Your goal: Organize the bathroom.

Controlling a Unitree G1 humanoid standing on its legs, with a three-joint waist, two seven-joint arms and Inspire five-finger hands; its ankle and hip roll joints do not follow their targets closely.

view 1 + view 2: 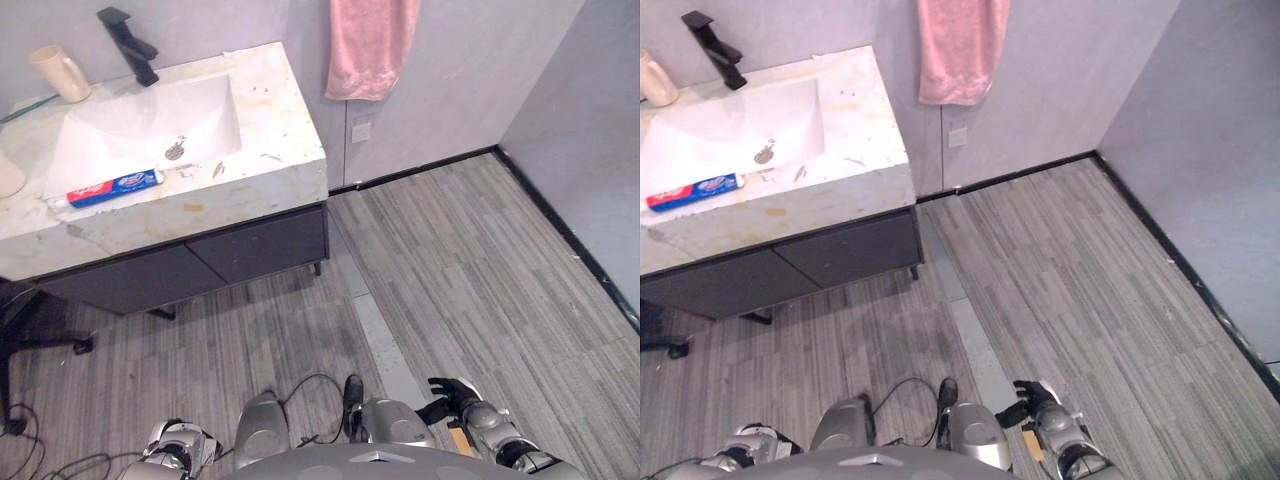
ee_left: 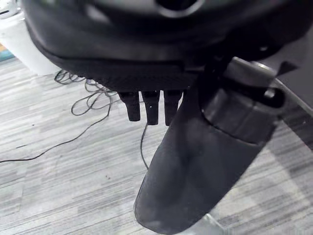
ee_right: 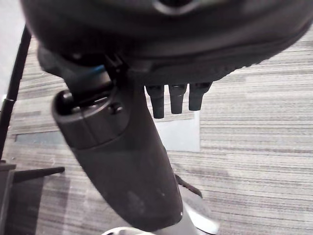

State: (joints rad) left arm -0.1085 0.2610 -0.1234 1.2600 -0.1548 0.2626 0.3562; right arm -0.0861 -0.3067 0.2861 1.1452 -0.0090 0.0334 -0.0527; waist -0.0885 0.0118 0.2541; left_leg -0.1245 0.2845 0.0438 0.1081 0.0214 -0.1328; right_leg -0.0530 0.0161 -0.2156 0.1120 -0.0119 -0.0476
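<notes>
A red, white and blue toothpaste tube (image 1: 110, 187) lies flat on the marble counter (image 1: 280, 150), in front of the white sink basin (image 1: 150, 120). A beige cup (image 1: 60, 72) stands upright at the counter's back left, beside the black faucet (image 1: 130, 45). A pink towel (image 1: 370, 45) hangs on the wall to the right of the counter. Both hands hang low over the floor, far from the counter. My right hand (image 1: 452, 393) has relaxed fingers (image 3: 176, 100) and holds nothing. My left hand (image 2: 146, 73) shows straight fingers (image 2: 151, 105) over bare floor, also holding nothing.
Dark cabinet drawers (image 1: 200, 260) sit under the counter. A black chair base (image 1: 30, 335) stands on the floor at the left. A wall socket (image 1: 361, 131) sits below the towel. Grey plank floor (image 1: 470, 270) stretches to the right, up to the walls.
</notes>
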